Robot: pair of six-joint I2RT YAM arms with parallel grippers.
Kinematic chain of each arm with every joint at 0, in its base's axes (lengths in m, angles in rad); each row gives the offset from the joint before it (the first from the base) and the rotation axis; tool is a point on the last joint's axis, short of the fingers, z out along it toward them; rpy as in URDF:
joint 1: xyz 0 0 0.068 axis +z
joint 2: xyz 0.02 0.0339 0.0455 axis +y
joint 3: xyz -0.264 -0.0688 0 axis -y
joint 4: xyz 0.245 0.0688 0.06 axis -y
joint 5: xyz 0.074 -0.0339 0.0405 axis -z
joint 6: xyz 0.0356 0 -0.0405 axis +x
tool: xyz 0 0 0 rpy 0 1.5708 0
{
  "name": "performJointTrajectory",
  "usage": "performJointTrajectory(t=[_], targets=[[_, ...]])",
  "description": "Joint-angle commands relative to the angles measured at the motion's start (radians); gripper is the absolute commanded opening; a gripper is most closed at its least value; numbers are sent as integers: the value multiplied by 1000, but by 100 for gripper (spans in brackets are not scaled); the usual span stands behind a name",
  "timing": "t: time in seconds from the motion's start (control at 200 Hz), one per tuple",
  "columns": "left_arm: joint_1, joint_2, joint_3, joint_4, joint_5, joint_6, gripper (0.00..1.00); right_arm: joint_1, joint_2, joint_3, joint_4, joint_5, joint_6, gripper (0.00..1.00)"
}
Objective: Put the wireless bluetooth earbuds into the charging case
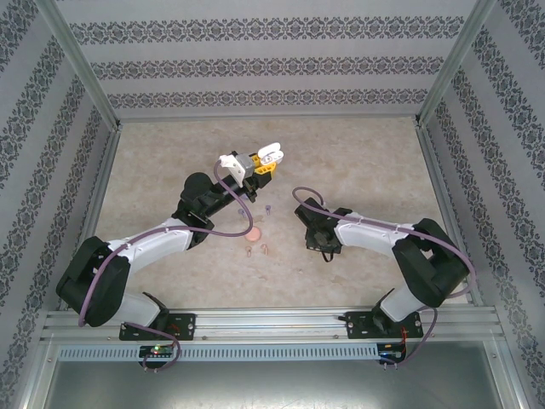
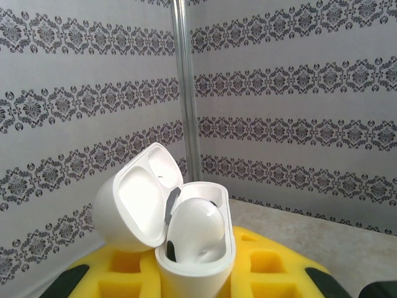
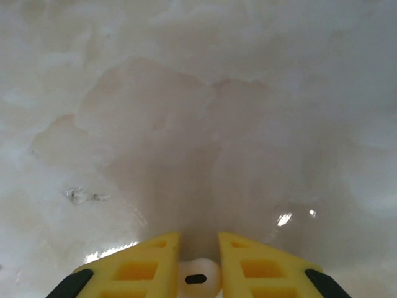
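My left gripper (image 1: 266, 158) is raised over the middle of the table, shut on a white charging case (image 2: 197, 261) that sits upright between its yellow fingers (image 2: 267, 264). The case lid (image 2: 133, 198) is swung open to the left. One white earbud (image 2: 195, 230) rests in the case's well. My right gripper (image 1: 328, 247) points down, close over the table, to the right of centre. A second white earbud (image 3: 200, 277) is pinched between its yellow fingers (image 3: 139, 268), with its dark slot facing the camera.
Loose on the table lie two purplish earbuds (image 1: 268, 207), a round pink case (image 1: 253, 231) and two pinkish earbuds (image 1: 249, 250) (image 1: 265, 248), all between the arms. Patterned walls and metal posts (image 2: 186, 93) ring the table (image 1: 375, 162).
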Motion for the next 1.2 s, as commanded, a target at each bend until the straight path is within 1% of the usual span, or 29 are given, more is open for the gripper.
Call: performJointTrajectory(t=[0.0, 0.055, 0.135, 0.18, 0.335, 0.45, 0.619, 0.874, 1.069, 1.194], targets=[[10, 3, 32, 33, 18, -12, 0, 8, 28, -14, 26, -21, -13, 23], [10, 2, 32, 33, 18, -12, 0, 8, 30, -16, 25, -23, -12, 25], [10, 3, 33, 32, 18, -11, 0, 10, 25, -18, 18, -22, -11, 33], [9, 2, 33, 31, 19, -10, 0, 11, 21, -18, 12, -22, -9, 35], [10, 2, 34, 33, 20, -8, 0, 17, 0, -17, -9, -21, -4, 40], [10, 1, 30, 35, 18, -8, 0, 23, -11, -19, -21, -27, -6, 41], [10, 0, 29, 38, 17, -8, 0, 27, -12, -20, -39, -31, -15, 41], [10, 0, 26, 41, 14, -6, 0, 27, 7, -10, -63, -21, -15, 37], [10, 0, 26, 39, 14, -5, 0, 27, 19, -10, -56, -23, -15, 32], [9, 2, 28, 37, 14, -5, 0, 29, 9, -12, -53, -24, -15, 27]])
